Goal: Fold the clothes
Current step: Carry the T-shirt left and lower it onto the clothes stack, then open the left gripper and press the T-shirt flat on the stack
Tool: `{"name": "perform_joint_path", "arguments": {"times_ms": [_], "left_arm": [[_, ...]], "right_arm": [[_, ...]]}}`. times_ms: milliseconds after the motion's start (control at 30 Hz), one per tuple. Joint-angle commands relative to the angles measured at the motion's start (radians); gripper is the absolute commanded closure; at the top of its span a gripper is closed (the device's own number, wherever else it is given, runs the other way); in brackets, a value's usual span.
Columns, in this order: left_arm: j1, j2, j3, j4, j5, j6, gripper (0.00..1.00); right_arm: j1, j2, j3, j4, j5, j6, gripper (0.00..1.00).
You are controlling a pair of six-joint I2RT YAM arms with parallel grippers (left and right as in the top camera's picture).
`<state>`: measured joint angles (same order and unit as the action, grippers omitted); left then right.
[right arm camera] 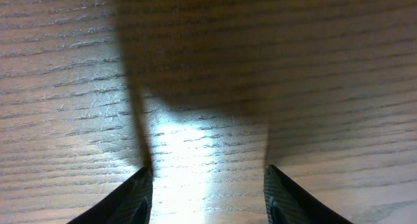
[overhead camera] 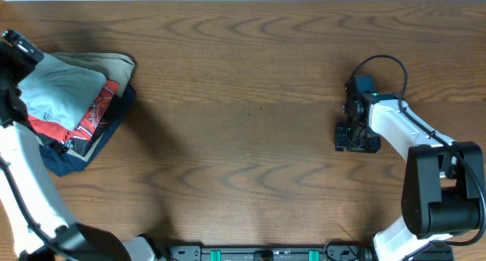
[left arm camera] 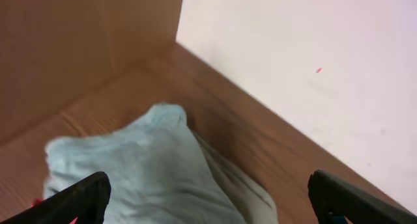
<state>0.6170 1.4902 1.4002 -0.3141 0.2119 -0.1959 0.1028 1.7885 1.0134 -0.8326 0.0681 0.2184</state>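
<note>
I'm looking down at a brown wood-grain table (overhead camera: pixel 243 79) with a heap of garments at its left edge. The plain pale blue short-sleeved T-shirt (overhead camera: pixel 64 94) lies crumpled on top of the heap, over a red shirt with white lettering (overhead camera: pixel 95 113), a khaki garment (overhead camera: pixel 114 64) and a navy garment (overhead camera: pixel 76 158) at the bottom. My left gripper (left arm camera: pixel 208 191) hangs over the blue shirt with its fingers spread wide and nothing between them; it does not touch the fabric. My right gripper (right arm camera: pixel 207 178) is well apart from the heap, fingers parted over bare wood, holding nothing.
</note>
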Motion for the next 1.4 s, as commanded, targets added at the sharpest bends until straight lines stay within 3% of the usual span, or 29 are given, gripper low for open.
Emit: {"name": "perform_joint_path", "arguments": {"times_ms": [0,133,500,700,1100,1367], "left_arm": [[-0.002,0.09,-0.018,-0.018,0.02,-0.065,0.02],[-0.001,0.198,-0.024,-0.055,0.021,-0.121,0.02],[-0.001,0.479,-0.024,-0.223,0.226,-0.191,0.02],[-0.001,0.4,-0.011,-0.2,0.226,-0.178,0.02],[-0.06,0.016,-0.008,-0.104,0.225,-0.164,0.02],[-0.107,0.034,-0.011,-0.237,0.187,-0.165,0.02]], "right_arm": [[-0.005,-0.016,0.008,-0.002,0.003,-0.01,0.47],[-0.005,-0.016,0.008,-0.012,0.003,-0.01,0.47],[-0.005,-0.016,0.008,-0.018,0.003,-0.006,0.47],[-0.005,-0.016,0.008,-0.02,0.003,-0.007,0.47],[-0.005,-0.016,0.008,-0.008,0.003,-0.007,0.46],[-0.004,-0.016,0.008,-0.013,0.003,-0.007,0.46]]}}
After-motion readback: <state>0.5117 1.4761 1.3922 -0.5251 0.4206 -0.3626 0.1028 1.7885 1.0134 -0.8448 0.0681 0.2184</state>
